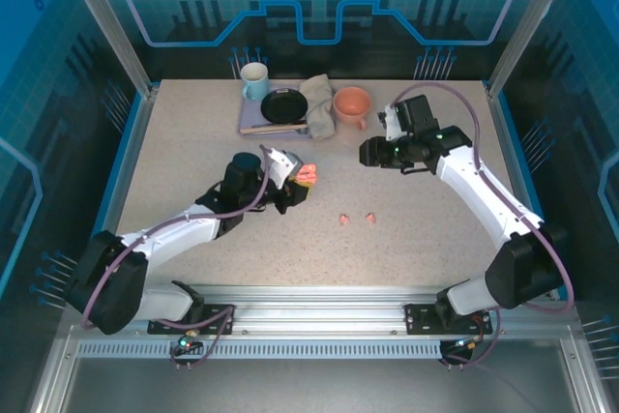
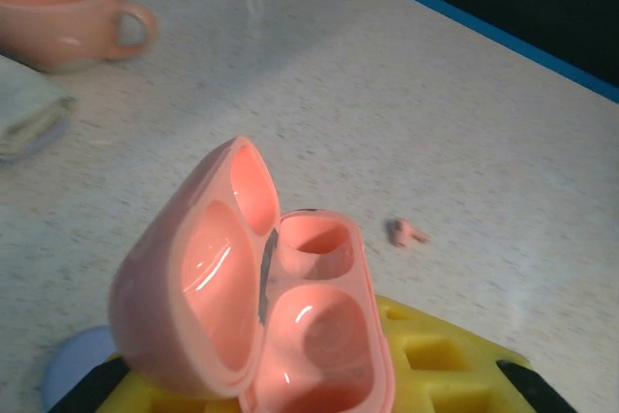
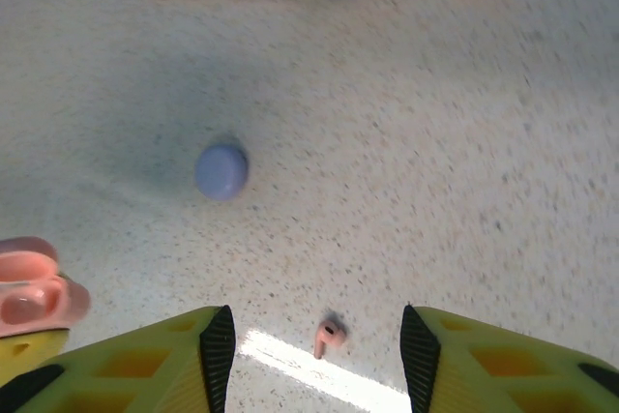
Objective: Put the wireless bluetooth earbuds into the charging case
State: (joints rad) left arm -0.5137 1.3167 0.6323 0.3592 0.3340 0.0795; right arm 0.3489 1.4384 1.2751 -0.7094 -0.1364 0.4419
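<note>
The salmon-pink plastic charging case, its lid standing open, is clamped in the closed left hand over the middle of the speckled desk. Two small salmon-pink earbuds lie near it on bare surface, well apart from every edge. The right hand hangs near them with its fingers spread, holding nothing.

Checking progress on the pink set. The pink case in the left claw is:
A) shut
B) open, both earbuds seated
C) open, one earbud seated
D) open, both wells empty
D: the pink case in the left claw has its lid swung up and both wells bare; two pink earbuds lie on the table.
</note>
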